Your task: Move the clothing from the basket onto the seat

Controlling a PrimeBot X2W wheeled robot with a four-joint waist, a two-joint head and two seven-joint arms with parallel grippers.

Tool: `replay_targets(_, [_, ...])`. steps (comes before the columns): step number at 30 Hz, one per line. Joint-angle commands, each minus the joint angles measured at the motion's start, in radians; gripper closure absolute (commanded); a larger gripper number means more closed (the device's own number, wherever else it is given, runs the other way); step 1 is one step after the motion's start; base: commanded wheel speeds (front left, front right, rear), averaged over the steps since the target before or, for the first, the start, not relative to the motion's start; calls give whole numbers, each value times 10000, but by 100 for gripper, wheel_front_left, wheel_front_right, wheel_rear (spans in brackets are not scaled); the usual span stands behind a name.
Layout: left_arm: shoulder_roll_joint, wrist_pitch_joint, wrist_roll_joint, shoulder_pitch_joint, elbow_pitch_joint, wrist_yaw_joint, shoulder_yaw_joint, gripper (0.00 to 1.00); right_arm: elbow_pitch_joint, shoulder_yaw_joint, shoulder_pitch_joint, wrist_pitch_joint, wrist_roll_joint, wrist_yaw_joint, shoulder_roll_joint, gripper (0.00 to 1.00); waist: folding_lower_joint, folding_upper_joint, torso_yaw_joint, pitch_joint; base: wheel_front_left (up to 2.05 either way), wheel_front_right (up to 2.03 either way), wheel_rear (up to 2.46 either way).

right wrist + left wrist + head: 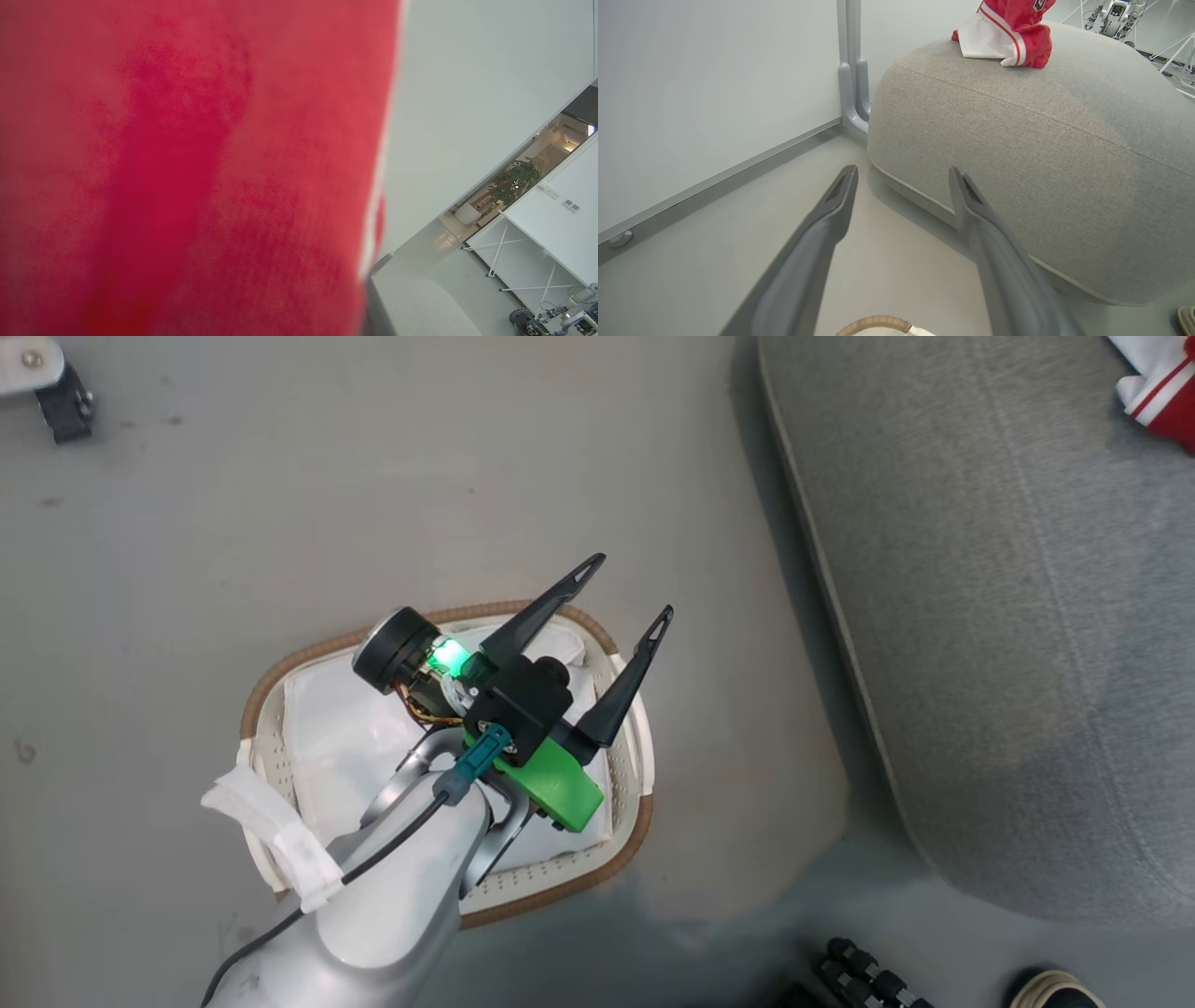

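Basket [308,658] on the floor [280,476], just off the seat's near edge. Inside it, only the white cloth liner [345,737] shows; no red where the interior can be seen. The left forearm hides part of the middle.

Left gripper [633,585] hangs over the basket's seat-side rim with its fingers spread wide and nothing between them. In the left wrist view they point toward the seat's flank.

Red jersey [1162,387] is over the grey seat [980,616], well back from the edge that faces the basket. White striped trim and white inner fabric are turned outward. The left wrist view shows it at the cushion's crown, not hanging over the side.

Right gripper: cannot tell whether it is spread or pinching. Red fabric lies close across its wrist camera and hides the fingers, so it is right at the jersey, but its grip is not visible.

Judgement: the transfer looks nearly done, with the jersey out of the basket and over the seat. What is likely left is laying down any cloth still held, making sure the right gripper is open and drawing it clear without dragging the cloth toward the seat's edge.
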Motion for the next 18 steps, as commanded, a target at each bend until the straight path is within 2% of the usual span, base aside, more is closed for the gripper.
replay_targets(1, [128, -36, -34, -213, -48, -22, 34, 0, 204, -334, 306, -65, -162, -14, 108, 100, -2, -1, 512, 802, 0, 0, 0])
replay_targets(10, [344, -36, -125, -324, -86, -21, -47, 0, 1235, -2579, 1586, -70, -1094, -14, 1039, 100, -2, -1, 730, 1518, 0, 0, 0])
replay_targets(18, [491, -36, -263, -323, -108, -13, -23, 0, 1387, -4879, 2297, -4, -2870, -14, 1596, 100, -2, -1, 767, 1457, 0, 0, 0])
